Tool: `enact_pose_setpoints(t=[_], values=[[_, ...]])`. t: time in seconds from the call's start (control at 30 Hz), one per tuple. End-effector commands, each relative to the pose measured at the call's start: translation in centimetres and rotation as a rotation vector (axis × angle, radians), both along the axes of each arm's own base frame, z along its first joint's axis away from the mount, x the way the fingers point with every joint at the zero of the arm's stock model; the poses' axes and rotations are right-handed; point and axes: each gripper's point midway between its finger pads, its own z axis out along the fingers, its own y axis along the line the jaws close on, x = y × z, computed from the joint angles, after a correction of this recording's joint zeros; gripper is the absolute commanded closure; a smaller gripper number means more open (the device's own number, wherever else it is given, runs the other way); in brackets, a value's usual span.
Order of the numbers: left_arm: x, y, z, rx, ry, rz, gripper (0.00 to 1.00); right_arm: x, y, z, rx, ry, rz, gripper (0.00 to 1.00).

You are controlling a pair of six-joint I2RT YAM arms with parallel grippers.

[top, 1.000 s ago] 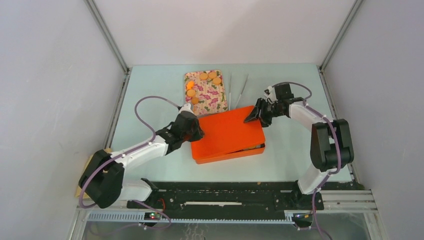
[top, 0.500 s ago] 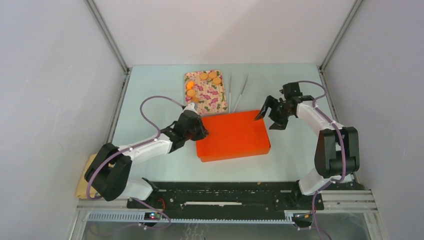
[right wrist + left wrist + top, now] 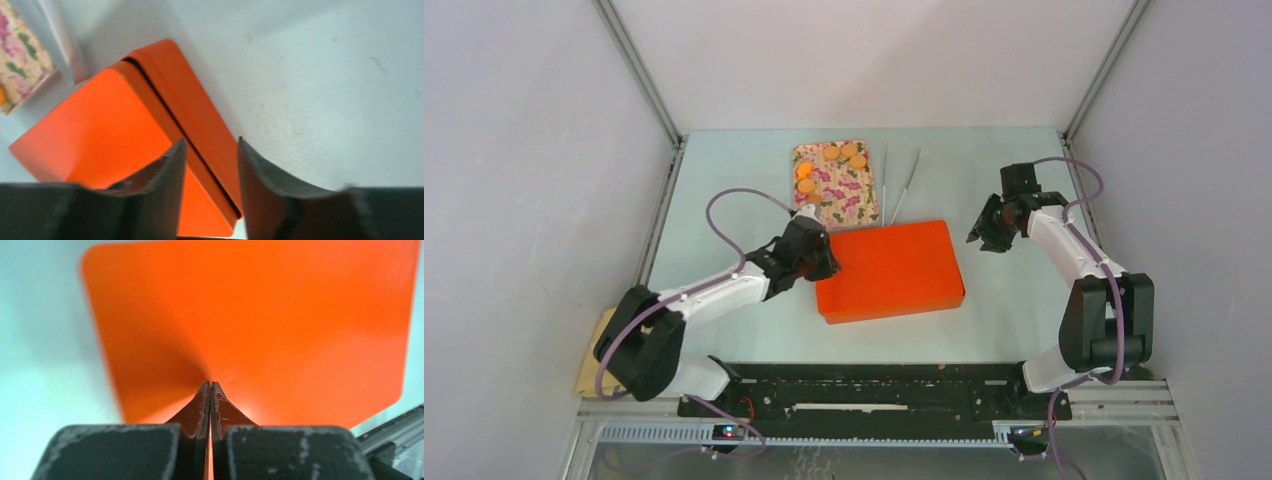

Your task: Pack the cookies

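Finding the cookies (image 3: 831, 152) as orange-tan discs on the floral tray (image 3: 849, 200) at the far side of the desk (image 3: 724, 200), some along its far edge, some down its left edge. Noting one pair of metal tongs (image 3: 906, 180) lying just right of that tray. Seeing an orange box (image 3: 892, 270) mid-desk, just nearer than the tray, its lid (image 3: 260, 315) seated flat with a thin seam showing in the right wrist view; cannot tell what lies inside. Finding the left hand (image 3: 827, 262) clenched on nothing, tips touching the lid at the box's left end. Finding the right hand (image 3: 982, 238) released and empty, fingers apart, hovering near the box's far right corner, apart from it.
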Motion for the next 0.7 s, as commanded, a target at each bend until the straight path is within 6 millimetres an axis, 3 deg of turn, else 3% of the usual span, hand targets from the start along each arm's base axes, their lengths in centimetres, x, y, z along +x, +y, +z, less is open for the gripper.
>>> enact_pose_setpoints(t=[0.0,0.1,0.13,0.23,0.47,0.67], values=[[0.4,6.8,5.3,0.141,-0.065,0.213,1.0,-0.1,-2.7,-1.2,-0.141,0.034,-0.065,0.6],[-0.3,11.6,6.6,0.173,-0.059,0.355,1.0,0.1,-2.8,-2.0,-0.151,0.048,-0.062,0.8],[-0.8,13.2,6.3,0.214,-0.038,0.4,1.0,0.2,-2.8,-2.2,-0.151,0.052,-0.058,0.87],[-2.3,15.6,5.3,0.3,-0.001,0.45,1.0,0.0,-2.3,-3.8,-0.136,0.097,-0.025,1.0],[-4.0,13.1,-1.1,0.252,0.159,0.377,1.0,-0.5,0.0,-6.4,-0.073,0.167,0.055,1.0],[-3.5,9.3,-2.1,0.237,0.184,0.267,1.0,-1.3,2.4,-7.7,-0.004,0.208,0.124,1.0]])
